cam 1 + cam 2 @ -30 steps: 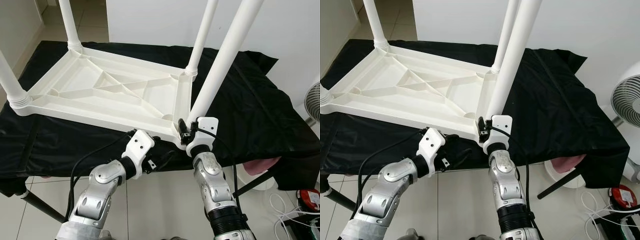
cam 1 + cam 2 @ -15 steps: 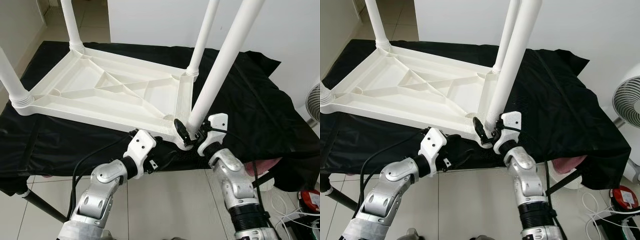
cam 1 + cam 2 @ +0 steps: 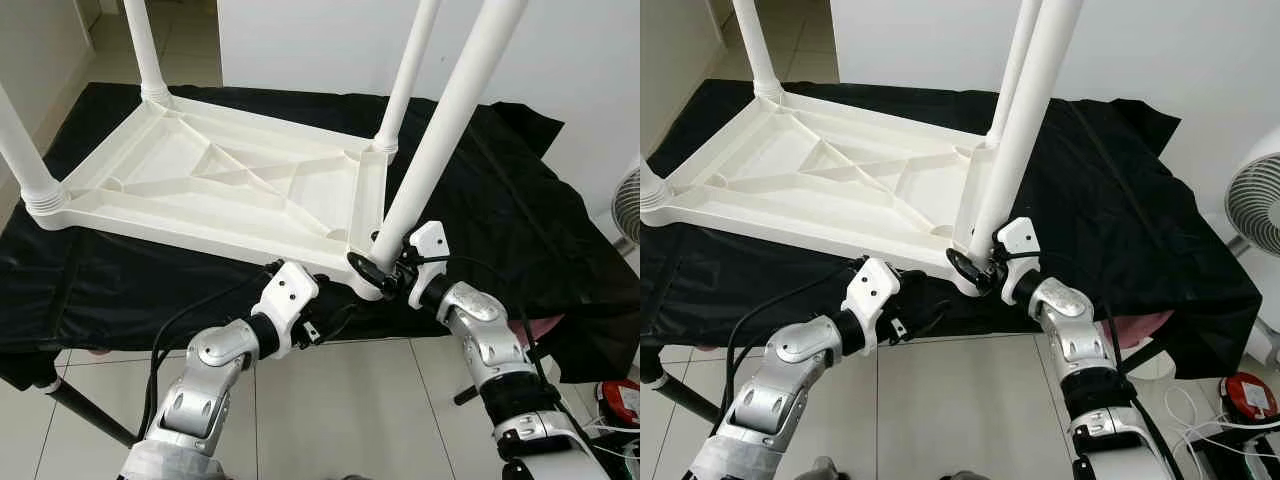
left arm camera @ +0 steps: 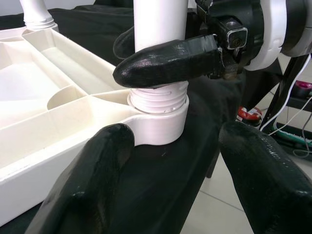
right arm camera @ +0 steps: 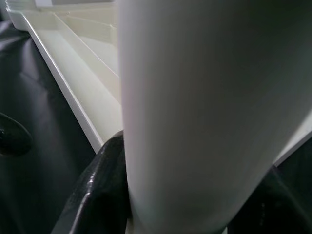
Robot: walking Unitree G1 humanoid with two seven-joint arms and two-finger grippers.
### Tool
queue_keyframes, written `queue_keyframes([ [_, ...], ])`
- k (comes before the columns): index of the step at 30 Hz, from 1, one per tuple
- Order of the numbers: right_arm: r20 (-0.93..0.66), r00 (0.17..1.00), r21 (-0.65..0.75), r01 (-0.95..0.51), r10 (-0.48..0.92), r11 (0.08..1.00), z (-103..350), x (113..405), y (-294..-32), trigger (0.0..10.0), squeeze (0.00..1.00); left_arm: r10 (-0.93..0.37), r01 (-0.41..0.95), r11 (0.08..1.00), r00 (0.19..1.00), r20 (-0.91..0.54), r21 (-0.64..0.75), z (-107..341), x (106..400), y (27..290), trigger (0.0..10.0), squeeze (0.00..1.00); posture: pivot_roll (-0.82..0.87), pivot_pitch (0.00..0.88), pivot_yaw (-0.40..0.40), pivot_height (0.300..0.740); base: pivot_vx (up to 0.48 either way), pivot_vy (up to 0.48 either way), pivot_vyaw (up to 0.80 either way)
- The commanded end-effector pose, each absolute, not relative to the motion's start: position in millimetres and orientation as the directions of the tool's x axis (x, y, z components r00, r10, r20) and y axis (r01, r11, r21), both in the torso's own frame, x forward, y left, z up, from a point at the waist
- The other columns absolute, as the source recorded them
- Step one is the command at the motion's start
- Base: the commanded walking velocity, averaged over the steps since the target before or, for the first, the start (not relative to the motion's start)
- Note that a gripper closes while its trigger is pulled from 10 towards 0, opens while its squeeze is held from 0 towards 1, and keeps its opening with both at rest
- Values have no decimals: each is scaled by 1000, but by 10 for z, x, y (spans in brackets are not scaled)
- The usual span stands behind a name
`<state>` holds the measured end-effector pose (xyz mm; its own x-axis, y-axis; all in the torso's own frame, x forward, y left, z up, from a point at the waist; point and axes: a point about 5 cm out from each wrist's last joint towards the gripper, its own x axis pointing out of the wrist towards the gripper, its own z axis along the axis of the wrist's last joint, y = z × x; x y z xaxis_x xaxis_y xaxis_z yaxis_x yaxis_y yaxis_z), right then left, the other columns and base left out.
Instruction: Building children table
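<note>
A white plastic children's table [image 3: 220, 180] lies upside down on black cloth, its legs pointing up. The near right leg [image 3: 440, 120] stands in the corner socket [image 4: 158, 117], where its threaded end shows. My right gripper [image 3: 385, 270] is open around this leg just above the socket; in the right wrist view the leg [image 5: 195, 112] sits between the black fingers [image 5: 102, 190]. My left gripper [image 4: 175, 170] hangs open just in front of and below that corner, with nothing between its fingers [image 4: 92, 180].
Three other legs [image 3: 145, 50] [image 3: 20, 150] [image 3: 405, 70] stand at the remaining corners. The black cloth [image 3: 500, 200] drapes over the support's front edge. A white fan [image 3: 1255, 200] stands at the right. A red object [image 3: 1245, 390] and cables lie on the tiled floor.
My right forearm has swung out to the right and its wrist has turned around the leg's base, with its fingers open. The left gripper has barely moved.
</note>
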<state>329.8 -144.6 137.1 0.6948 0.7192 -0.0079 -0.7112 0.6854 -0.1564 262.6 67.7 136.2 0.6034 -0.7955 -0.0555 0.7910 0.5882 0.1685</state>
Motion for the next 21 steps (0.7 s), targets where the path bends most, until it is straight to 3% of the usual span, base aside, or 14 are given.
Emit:
queue_keyframes([
  [1, -56, 661, -146, -747, 749, 648, 1273, 3266, -1422, 0, 0, -713, 708, 685, 700, -44, 173, 1352, 2690, 694, 10000, 0, 40, 3, -90, 740, 0, 0, 0],
  [8, -55, 661, -135, -747, 748, 651, 1200, 3247, -1465, 0, 0, -716, 710, 684, 697, -33, 166, 1371, 2719, 683, 10000, 0, 34, 0, -94, 740, 0, 0, 0],
  [9, -47, 680, -132, -731, 732, 670, 1187, 3250, -1471, 5725, 0, -718, 712, 682, 696, -33, 168, 1369, 2718, 680, 10000, 0, 32, 0, -95, 740, 0, 0, 0],
  [10, -47, 680, -132, -731, 732, 670, 1187, 3250, -1471, 5725, 0, -718, 712, 682, 696, -33, 168, 1369, 2718, 680, 10000, 0, 32, 0, -95, 740, 0, 0, 0],
  [11, -27, 707, -120, -704, 707, 700, 1185, 3244, -1460, 10000, 0, -719, 713, 680, 694, -34, 169, 1366, 2721, 676, 10000, 0, 32, 0, -98, 740, 0, 0, 0],
  [13, 1, 763, -105, -643, 647, 758, 1184, 3242, -1444, 10000, 0, -720, 715, 679, 693, -36, 168, 1361, 2722, 672, 10000, 0, 31, 0, -99, 740, 0, 0, 0],
  [16, 8, 778, -86, -625, 628, 776, 1179, 3238, -1436, 10000, 0, -720, 715, 679, 693, -36, 168, 1360, 2721, 670, 10000, 0, 32, 0, -100, 740, 0, 0, 0],
  [17, 22, 837, -87, -544, 547, 835, 1185, 3233, -1414, 10000, 0, -721, 716, 678, 692, -36, 165, 1351, 2712, 668, 10000, 0, 29, 0, -101, 740, 0, 0, 0],
  [21, 48, 888, -66, -454, 457, 889, 1207, 3201, -1375, 10000, 0, -722, 717, 678, 691, -37, 163, 1337, 2705, 668, 10000, 0, 28, 0, -102, 740, 0, 0, 0],
])
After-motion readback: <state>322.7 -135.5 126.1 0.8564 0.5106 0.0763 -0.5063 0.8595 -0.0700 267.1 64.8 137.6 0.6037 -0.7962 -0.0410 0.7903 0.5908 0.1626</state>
